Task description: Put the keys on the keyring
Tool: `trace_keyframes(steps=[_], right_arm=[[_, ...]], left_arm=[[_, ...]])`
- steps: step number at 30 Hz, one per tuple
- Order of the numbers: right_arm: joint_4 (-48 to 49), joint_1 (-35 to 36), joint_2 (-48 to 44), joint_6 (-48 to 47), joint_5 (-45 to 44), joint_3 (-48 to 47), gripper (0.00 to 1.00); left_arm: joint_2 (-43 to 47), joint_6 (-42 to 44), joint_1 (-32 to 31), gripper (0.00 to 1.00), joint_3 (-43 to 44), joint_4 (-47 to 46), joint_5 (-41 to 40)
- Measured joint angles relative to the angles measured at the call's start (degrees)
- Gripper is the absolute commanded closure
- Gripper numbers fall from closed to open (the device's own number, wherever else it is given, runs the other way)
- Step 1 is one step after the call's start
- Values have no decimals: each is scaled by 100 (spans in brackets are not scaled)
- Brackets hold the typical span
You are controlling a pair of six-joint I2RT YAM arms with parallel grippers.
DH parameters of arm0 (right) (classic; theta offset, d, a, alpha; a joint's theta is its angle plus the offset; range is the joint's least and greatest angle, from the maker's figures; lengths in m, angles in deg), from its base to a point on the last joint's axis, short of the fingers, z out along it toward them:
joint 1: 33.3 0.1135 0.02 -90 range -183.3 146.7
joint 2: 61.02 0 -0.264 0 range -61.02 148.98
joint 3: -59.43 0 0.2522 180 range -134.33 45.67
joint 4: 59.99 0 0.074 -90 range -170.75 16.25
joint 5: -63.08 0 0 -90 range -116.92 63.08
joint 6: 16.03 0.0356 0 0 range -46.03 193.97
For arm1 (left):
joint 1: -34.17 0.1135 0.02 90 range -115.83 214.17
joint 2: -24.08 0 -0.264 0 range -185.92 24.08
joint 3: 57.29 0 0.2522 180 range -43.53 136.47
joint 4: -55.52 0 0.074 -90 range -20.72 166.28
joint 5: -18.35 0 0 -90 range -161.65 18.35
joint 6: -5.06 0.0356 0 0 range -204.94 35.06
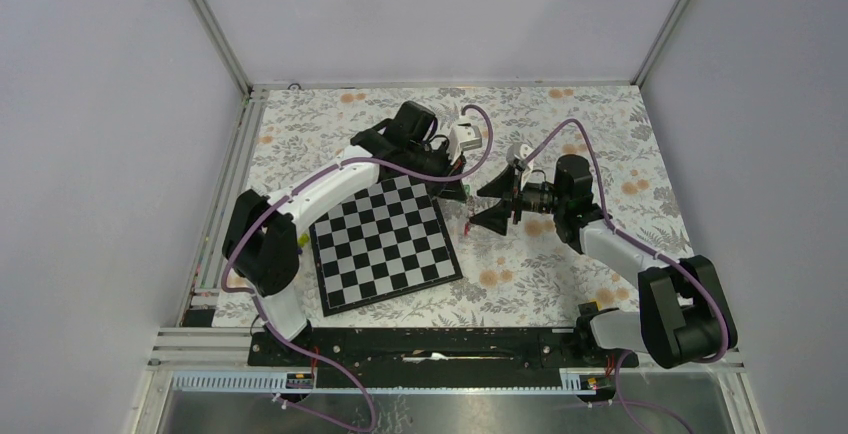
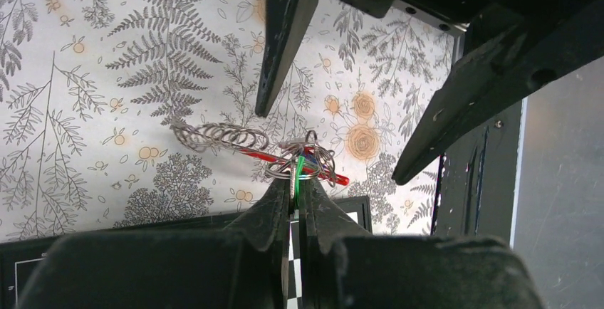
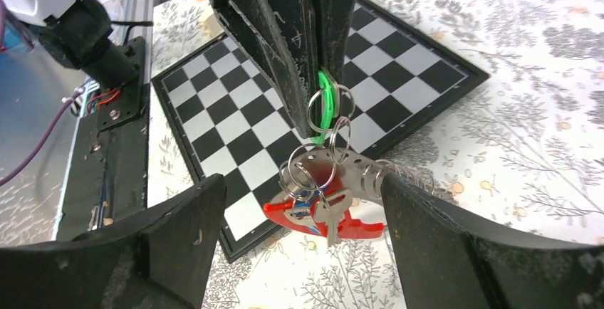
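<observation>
My left gripper [image 2: 298, 185] is shut on a green key head [image 2: 300, 165] at the top of a tangled bunch. In the right wrist view its fingers [image 3: 299, 45] come down from above and pinch the green piece [image 3: 325, 107]. Below it hang several silver split rings [image 3: 313, 170], a silver key [image 3: 332, 218] with a blue and red-white tag, the red keyring loop [image 3: 356, 227] and a silver coil [image 3: 400, 174]. The bunch hangs above the table. My right gripper [image 3: 303, 189] is open, one finger on each side of the bunch, touching nothing. Both grippers meet at the table's middle [image 1: 480, 204].
The black-and-white chessboard [image 1: 385, 239] lies just left of the grippers, its right edge beside the bunch [image 3: 235, 138]. The floral tablecloth [image 1: 600, 124] covers the table. A rail and cables [image 3: 107, 102] run along the table's near edge.
</observation>
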Motion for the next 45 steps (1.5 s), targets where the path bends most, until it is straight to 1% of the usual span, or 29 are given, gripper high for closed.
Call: trace_keyframes(steps=[2, 5, 10, 15, 17, 19, 21, 23, 25, 28, 32, 37, 41, 45], right_arm=[[-13, -111, -90, 90, -31, 13, 14], [-74, -553, -275, 275, -39, 0, 15], [-385, -1294, -516, 490, -85, -76, 14], [-597, -1762, -750, 680, -264, -76, 13], [-678, -1943, -800, 730, -328, -76, 13], [-741, -2098, -815, 774, -393, -76, 13], [-769, -2188, -813, 800, -435, -76, 13], [-787, -2229, -815, 817, -437, -74, 13], [-791, -2234, -815, 820, -437, -72, 13], [-791, -2245, -815, 820, -437, -70, 13], [-791, -2275, -815, 817, -428, -63, 13], [-925, -2352, -835, 734, -391, -59, 14], [-1368, -2411, -914, 466, -315, -61, 14], [-1993, -2420, -1023, -33, -278, -92, 14]], left_arm=[[-33, -186, 0, 100, 46, -70, -72], [-304, -474, 0, 100, 396, -155, -138], [-1255, -1047, -11, 100, 1567, -328, -90], [-2177, -1484, -111, 100, 2708, -435, 2], [-2441, -1596, -210, 100, 2999, -520, 20], [-2538, -1670, -330, 100, 3018, -590, 31], [-2551, -1703, -437, 100, 2846, -750, 48], [-2505, -1705, -525, 100, 2483, -1005, 74], [-2424, -1694, -603, 100, 1790, -1252, 101], [-2417, -1631, -647, 100, 852, -1346, 103], [-2404, -1532, -706, 100, -35, -1399, 160], [-2090, -1340, -826, 100, -387, -1386, 129], [-2074, -1222, -922, 100, -404, -1320, 103], [-2055, -1141, -925, 99, -402, -1191, 101]])
